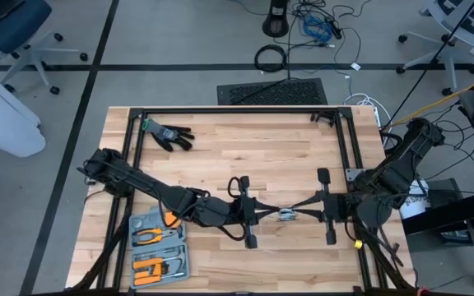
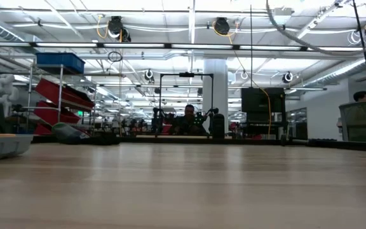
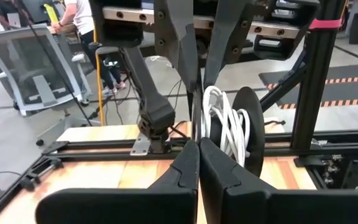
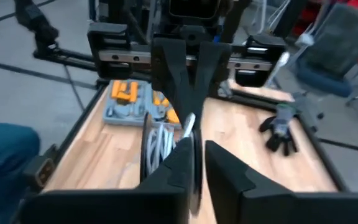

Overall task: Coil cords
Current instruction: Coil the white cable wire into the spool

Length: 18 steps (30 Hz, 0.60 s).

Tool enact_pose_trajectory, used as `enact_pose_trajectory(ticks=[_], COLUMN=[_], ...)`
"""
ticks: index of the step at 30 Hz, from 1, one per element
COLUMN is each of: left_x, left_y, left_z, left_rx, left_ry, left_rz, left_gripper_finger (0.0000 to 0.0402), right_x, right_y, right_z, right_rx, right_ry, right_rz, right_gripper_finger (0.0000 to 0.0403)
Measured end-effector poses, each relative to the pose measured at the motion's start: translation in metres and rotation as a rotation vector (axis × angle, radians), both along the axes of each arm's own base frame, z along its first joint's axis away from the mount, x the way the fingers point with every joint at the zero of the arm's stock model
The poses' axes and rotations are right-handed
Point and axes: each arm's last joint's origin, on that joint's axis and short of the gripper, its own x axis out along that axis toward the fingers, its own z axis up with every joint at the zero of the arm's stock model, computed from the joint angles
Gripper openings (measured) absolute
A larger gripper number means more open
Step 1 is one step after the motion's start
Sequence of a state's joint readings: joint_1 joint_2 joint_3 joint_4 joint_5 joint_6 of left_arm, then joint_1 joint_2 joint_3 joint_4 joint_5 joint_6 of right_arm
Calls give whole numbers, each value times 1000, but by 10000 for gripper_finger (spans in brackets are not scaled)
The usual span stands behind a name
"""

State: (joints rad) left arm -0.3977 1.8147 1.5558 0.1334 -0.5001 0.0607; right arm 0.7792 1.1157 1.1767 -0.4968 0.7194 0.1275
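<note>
The wooden table [image 1: 220,164] carries a black frame [image 1: 237,110] along its edges. Both dark arms reach toward the middle of the near half and meet there, tip to tip. The left gripper [image 1: 271,212] comes from the left side; its fingers [image 3: 182,168] are pressed together on the rim of a small round black spool, with a white cord wound in loops on it. The spool is held above the table between the two grippers. The right gripper [image 1: 296,210] comes from the right; its fingers [image 4: 185,158] stand slightly apart, with the spool's rim between them. A grey tool tray [image 1: 159,251] with orange tools lies near the left front corner, and a black glove [image 1: 169,135] lies near the far left corner.
</note>
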Motion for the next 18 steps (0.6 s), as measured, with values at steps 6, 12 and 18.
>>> enact_pose_trajectory(ticks=[6, 12, 18], left_x=[-16, -48, -73], left_y=[6, -5, -7], left_z=[19, 51, 74], left_rx=[19, 40, 90], left_ry=[9, -39, -87], left_rz=[-5, -80, -43], left_gripper_finger=[1, 0, 0], right_x=[-17, -45, -22], right_y=[-14, -12, 29], right_z=[16, 23, -39], right_rx=[-24, 111, 77], right_ry=[-69, -59, -47], right_rz=[-70, -5, -58], right_gripper_finger=[87, 125, 126])
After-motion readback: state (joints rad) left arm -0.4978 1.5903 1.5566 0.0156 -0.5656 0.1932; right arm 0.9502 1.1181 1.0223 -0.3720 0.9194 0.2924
